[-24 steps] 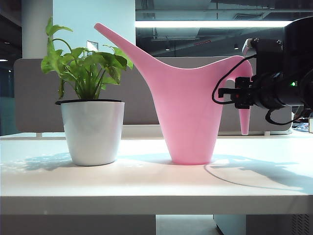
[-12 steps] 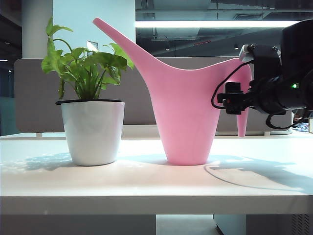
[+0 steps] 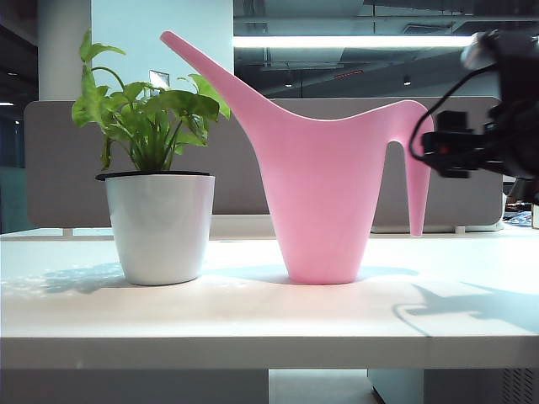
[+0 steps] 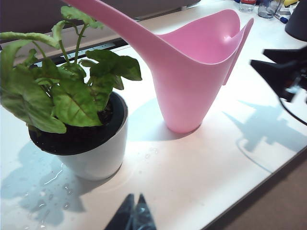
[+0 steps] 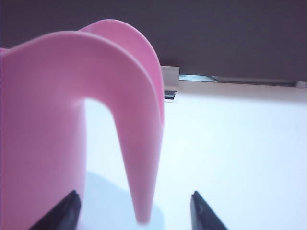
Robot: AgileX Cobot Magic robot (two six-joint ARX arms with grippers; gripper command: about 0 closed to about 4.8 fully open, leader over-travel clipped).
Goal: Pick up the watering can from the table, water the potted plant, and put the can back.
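Only the left wrist view shows the left hand closed; right hand gapes beside the watering can

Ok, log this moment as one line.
watering can: upright on table, beside potted plant | right gripper: open, off handle | left gripper: shut, near pot

Potted plant stands left of watering can, both on table

Both wrist views cut off the watering can's spout tip and each pincer's base.
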